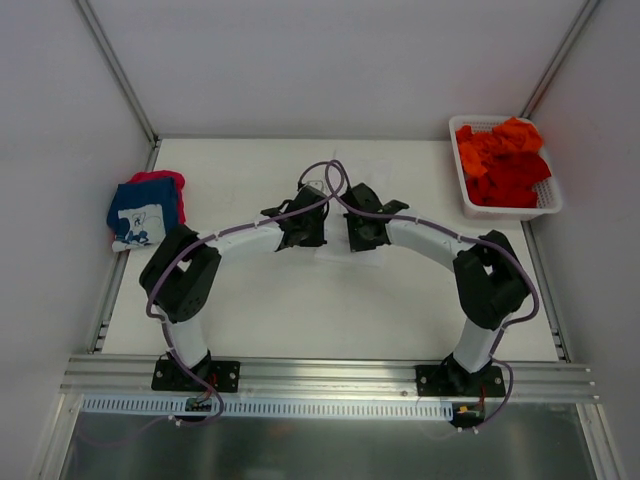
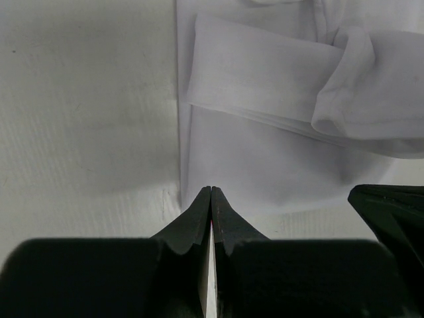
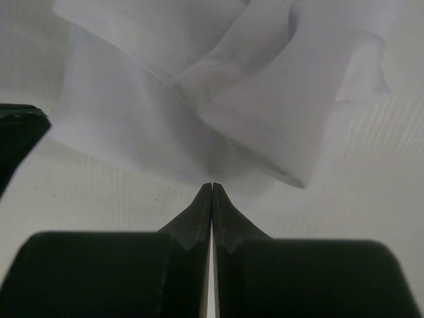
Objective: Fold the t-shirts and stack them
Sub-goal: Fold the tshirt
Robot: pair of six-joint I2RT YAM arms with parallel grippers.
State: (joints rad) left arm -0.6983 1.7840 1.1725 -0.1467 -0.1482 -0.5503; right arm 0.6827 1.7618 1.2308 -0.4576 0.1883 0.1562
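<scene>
The left jaws and right jaws are closed tight, tips at the near edge of the white t-shirt (image 2: 265,159) on the bench (image 1: 300,310), while the navy t-shirt (image 1: 140,205) far left bears unreadable white print.

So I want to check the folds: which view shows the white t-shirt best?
Left wrist: the white t-shirt fills the upper right of the frame, its layered fold edges sharp. Right wrist shows it too, but rumpled and softer. From the top, only a pale patch shows around the left gripper and right gripper.
</scene>
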